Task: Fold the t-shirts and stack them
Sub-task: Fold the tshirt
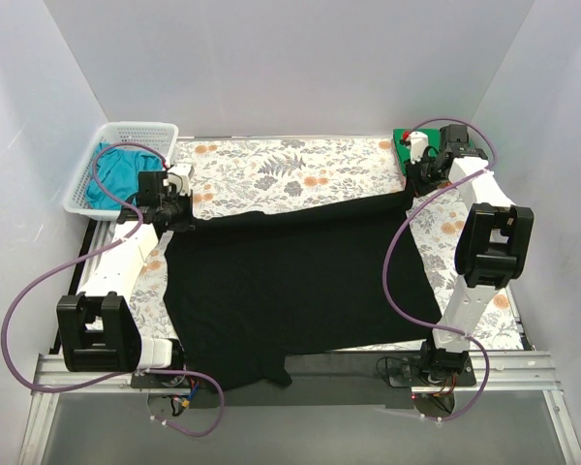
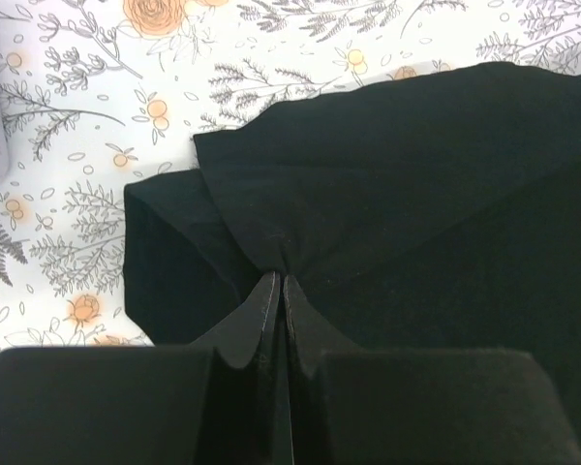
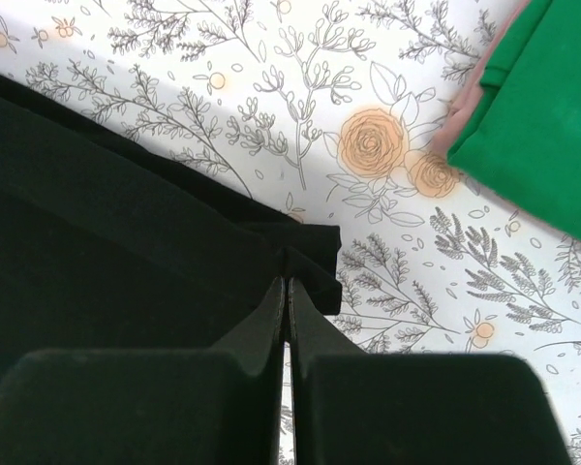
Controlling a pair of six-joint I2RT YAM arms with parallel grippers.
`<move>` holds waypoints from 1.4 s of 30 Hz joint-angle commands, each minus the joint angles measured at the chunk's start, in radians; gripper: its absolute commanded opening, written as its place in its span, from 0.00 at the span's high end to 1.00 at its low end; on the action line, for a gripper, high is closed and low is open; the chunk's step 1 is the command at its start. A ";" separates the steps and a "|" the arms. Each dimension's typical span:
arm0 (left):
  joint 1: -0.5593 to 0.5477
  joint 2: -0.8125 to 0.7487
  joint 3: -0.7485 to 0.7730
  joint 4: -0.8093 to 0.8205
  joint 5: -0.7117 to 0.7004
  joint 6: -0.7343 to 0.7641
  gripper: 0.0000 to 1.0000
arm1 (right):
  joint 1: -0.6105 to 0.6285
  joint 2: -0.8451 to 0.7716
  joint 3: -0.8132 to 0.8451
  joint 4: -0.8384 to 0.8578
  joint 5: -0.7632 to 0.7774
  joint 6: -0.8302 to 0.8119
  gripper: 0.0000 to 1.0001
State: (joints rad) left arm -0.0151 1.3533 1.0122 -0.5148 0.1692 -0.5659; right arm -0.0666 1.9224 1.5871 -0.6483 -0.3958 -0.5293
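Note:
The large black t-shirt [image 1: 300, 286] lies spread over the floral table cloth, its near edge hanging over the table's front. My left gripper [image 1: 181, 215] is shut on the shirt's far left corner, and the left wrist view shows the black cloth [image 2: 387, 184] bunched at the fingertips. My right gripper [image 1: 418, 184] is shut on the far right corner [image 3: 300, 252]. The far edge is stretched between them. The green t-shirt [image 1: 403, 145] lies folded at the far right corner and also shows in the right wrist view [image 3: 542, 116]. The teal t-shirt [image 1: 116, 174] lies in the basket.
A white mesh basket [image 1: 126, 131] stands at the far left corner, just behind my left gripper. The floral cloth [image 1: 290, 170] covers the table. White walls close in on three sides. Purple cables loop from both arms.

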 commanded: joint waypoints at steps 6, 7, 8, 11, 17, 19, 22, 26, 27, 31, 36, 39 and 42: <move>0.007 -0.095 -0.037 -0.037 -0.002 0.001 1.00 | -0.018 -0.083 -0.056 0.003 0.000 -0.038 0.99; 0.007 -0.100 -0.053 -0.039 0.000 0.001 1.00 | -0.019 -0.083 -0.068 0.003 0.005 -0.041 0.99; 0.007 -0.106 -0.064 -0.040 0.001 0.001 1.00 | -0.019 -0.083 -0.075 0.004 0.008 -0.044 0.99; 0.007 -0.112 -0.103 -0.044 0.018 -0.005 1.00 | -0.019 -0.074 -0.093 0.004 0.011 -0.051 0.99; 0.009 -0.114 -0.176 -0.050 0.026 -0.025 1.00 | -0.019 -0.049 -0.107 0.006 0.021 -0.060 0.99; 0.007 -0.123 -0.193 -0.053 0.026 -0.028 1.00 | -0.019 -0.045 -0.110 0.004 0.031 -0.064 0.99; 0.007 -0.117 -0.189 -0.057 0.026 -0.026 1.00 | -0.019 -0.042 -0.127 0.007 0.031 -0.069 0.99; 0.004 -0.059 -0.155 -0.097 0.004 0.003 1.00 | -0.019 -0.031 -0.136 0.004 0.037 -0.075 0.99; 0.006 -0.054 -0.155 -0.103 0.004 0.003 1.00 | -0.019 -0.031 -0.136 0.004 0.037 -0.078 0.99; 0.004 -0.034 -0.135 -0.145 0.007 0.040 1.00 | -0.019 -0.033 -0.151 0.003 0.054 -0.097 0.99; -0.002 -0.003 -0.144 -0.183 0.009 0.078 1.00 | -0.019 -0.017 -0.168 -0.008 0.074 -0.121 0.99; -0.009 0.006 -0.153 -0.183 0.010 0.084 1.00 | -0.019 -0.005 -0.183 -0.011 0.078 -0.130 0.99; -0.014 0.032 -0.156 -0.185 0.006 0.084 1.00 | -0.018 0.009 -0.193 -0.014 0.087 -0.140 0.99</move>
State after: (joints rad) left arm -0.0254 1.3754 0.8467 -0.6716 0.1947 -0.5091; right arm -0.0776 1.9152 1.4048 -0.6571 -0.3374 -0.6361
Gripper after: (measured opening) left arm 0.012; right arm 0.020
